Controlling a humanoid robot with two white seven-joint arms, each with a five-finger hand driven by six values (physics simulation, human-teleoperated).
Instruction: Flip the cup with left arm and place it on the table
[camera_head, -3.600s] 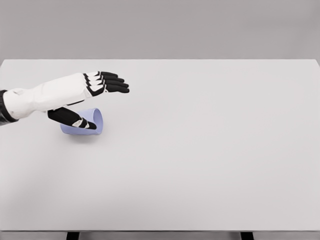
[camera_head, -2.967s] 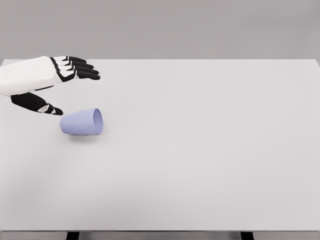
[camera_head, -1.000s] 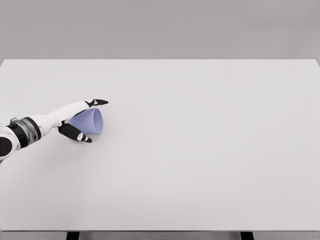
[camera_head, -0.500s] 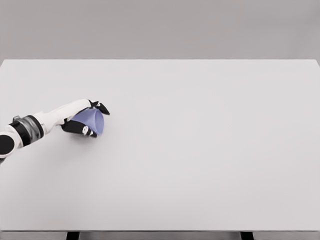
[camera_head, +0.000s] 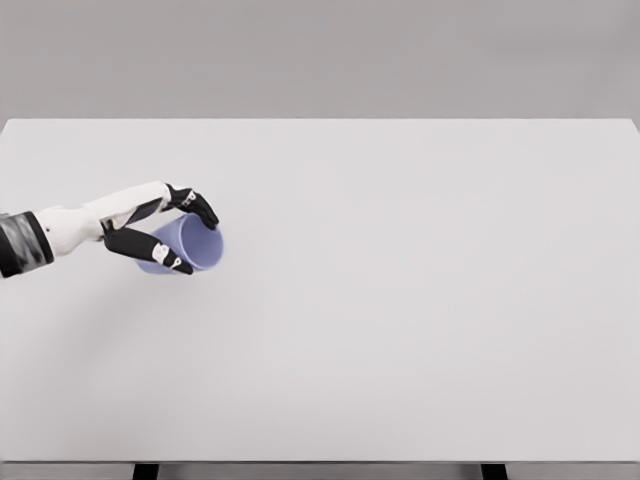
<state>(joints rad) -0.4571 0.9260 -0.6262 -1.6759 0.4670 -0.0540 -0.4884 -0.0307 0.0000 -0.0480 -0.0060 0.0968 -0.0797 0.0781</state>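
Lavender cup (camera_head: 196, 246) now more open-faced than before, in left hand (camera_head: 150, 222).

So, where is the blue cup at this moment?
In the head view the blue cup is at the left side of the white table, grasped in the left hand, its open mouth facing right and toward the camera.
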